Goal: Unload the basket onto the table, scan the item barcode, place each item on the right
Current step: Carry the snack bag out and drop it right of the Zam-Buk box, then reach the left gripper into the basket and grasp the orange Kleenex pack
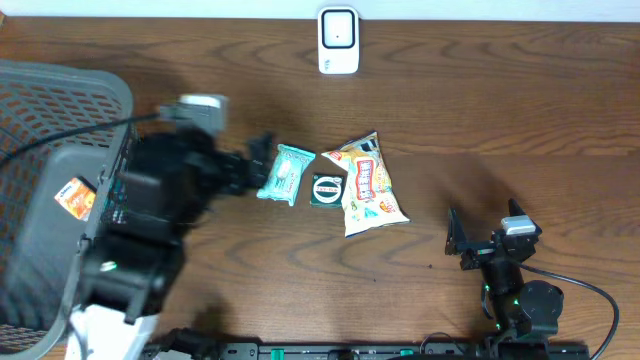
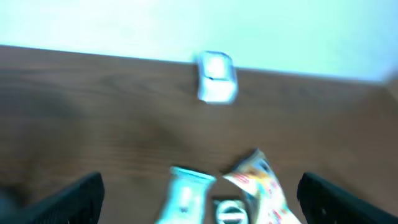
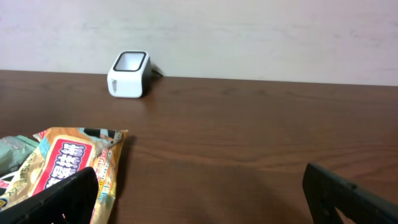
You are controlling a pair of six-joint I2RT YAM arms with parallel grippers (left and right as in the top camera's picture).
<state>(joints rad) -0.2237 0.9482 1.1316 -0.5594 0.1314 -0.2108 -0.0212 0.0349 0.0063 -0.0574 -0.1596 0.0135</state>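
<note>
Pale teal snack packet [image 1: 286,174] lies flat mid-table; farthest, the right hand [image 3: 205,202] stands wide, empty; the left hand [image 2: 200,186], wide and empty, is just beside the packet; next along, a small dark sachet [image 1: 327,190] and a crinkled yellow snack bag [image 1: 370,185]; farther off, a boxy white scanner [image 1: 338,41] on the brown wooden table [image 1: 500,120].

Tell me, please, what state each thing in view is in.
left gripper, open, empty
right gripper, open, empty
teal packet, lying flat, unheld
dark packet, flat, between teal packet and snack bag
snack bag, flat, unheld
scanner, upright, nothing before it
basket, holds orange packet
</note>
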